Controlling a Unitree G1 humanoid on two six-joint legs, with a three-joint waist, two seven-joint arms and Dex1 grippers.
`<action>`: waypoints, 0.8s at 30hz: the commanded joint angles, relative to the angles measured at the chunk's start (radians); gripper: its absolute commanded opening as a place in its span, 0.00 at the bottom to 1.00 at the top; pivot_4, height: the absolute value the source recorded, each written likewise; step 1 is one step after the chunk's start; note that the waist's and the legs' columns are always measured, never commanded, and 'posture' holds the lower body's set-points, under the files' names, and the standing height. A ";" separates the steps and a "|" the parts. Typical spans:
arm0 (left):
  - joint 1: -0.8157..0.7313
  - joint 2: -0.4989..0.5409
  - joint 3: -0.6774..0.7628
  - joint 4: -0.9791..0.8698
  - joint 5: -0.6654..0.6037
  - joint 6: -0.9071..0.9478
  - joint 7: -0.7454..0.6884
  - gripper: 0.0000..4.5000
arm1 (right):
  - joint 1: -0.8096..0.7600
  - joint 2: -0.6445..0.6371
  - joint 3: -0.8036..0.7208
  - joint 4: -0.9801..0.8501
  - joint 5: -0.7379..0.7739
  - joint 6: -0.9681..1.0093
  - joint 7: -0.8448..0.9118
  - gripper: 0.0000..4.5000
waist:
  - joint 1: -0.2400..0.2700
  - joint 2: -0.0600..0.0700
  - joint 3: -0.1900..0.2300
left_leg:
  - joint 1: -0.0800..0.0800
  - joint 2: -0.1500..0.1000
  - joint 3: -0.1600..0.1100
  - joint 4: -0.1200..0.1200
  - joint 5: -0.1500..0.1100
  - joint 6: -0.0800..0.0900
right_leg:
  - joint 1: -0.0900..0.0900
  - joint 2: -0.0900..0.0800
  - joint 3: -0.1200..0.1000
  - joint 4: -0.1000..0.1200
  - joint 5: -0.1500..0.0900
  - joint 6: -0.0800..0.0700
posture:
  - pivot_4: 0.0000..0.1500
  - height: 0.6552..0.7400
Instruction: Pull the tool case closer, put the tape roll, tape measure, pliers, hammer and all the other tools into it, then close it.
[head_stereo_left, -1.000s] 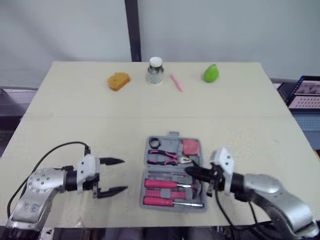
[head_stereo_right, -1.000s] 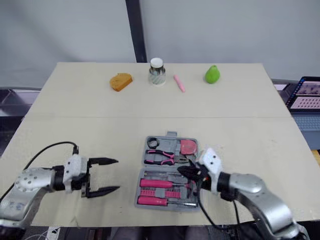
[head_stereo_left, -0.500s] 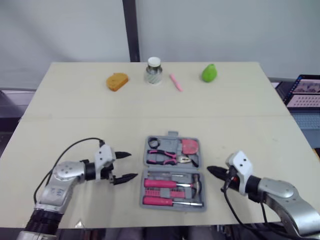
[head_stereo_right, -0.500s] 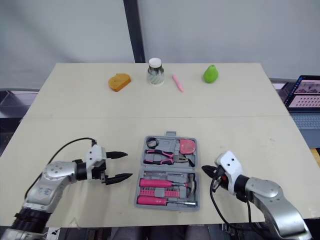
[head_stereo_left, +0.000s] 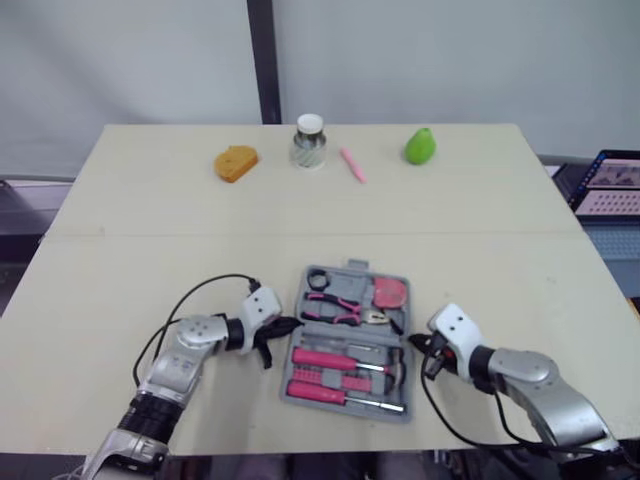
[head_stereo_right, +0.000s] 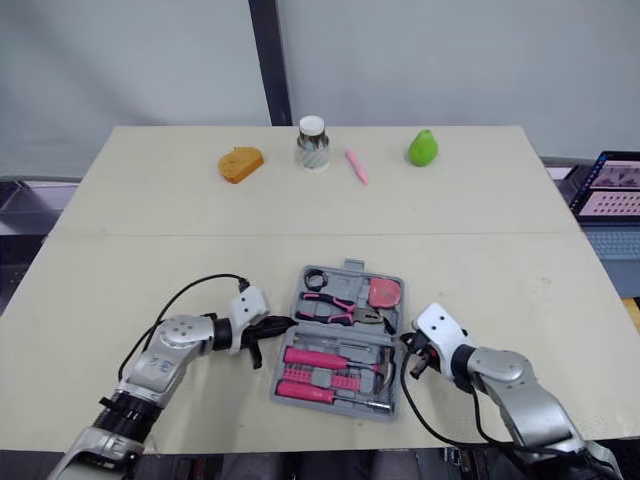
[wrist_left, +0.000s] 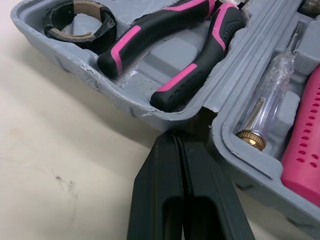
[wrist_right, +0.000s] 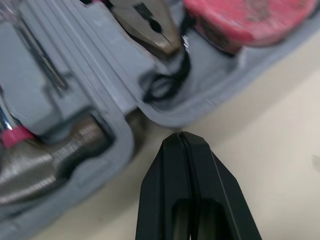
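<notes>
Grey plastic tool case (head_stereo_left: 347, 276) open (tools (head_stereo_left: 325, 358) seated); your left gripper (wrist_left: 176, 135) and right gripper (wrist_right: 181, 135) flank it, jaws pressed together.

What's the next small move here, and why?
Probably start pulling the tool case closer, toward the near table edge. The left tool and right tool, both shut, sit at the case's side edges by the hinge line, and the pliers and hammer already lie inside.

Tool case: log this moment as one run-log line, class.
tool case: open, pliers inside | left gripper: jaws shut at its left edge | right gripper: jaws shut at its right edge
</notes>
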 joint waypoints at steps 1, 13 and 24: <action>0.040 0.020 -0.036 -0.047 0.006 0.039 -0.035 0.01 | -0.011 0.018 0.041 -0.038 0.006 0.010 0.030 0.00 | -0.001 0.000 0.000 | 0.000 0.000 0.000 0.000 0.000 0.000 | 0.000 0.000 0.000 0.000 0.000 0.000 | 1.00 1.00; 0.249 0.222 0.001 -0.304 -0.036 0.187 -0.110 0.01 | 0.033 -0.008 0.105 -0.162 0.035 0.069 0.101 0.00 | -0.013 0.001 -0.001 | 0.001 0.001 0.000 -0.002 -0.001 -0.001 | -0.001 0.000 0.000 -0.001 0.000 0.000 | 1.00 1.00; 0.332 0.262 0.021 -0.368 -0.045 0.213 -0.087 0.01 | 0.084 -0.003 0.108 -0.205 0.025 0.094 0.077 0.00 | -0.005 0.002 -0.001 | 0.001 0.001 0.000 -0.002 -0.002 0.000 | 0.000 0.000 0.000 -0.001 0.000 0.000 | 1.00 1.00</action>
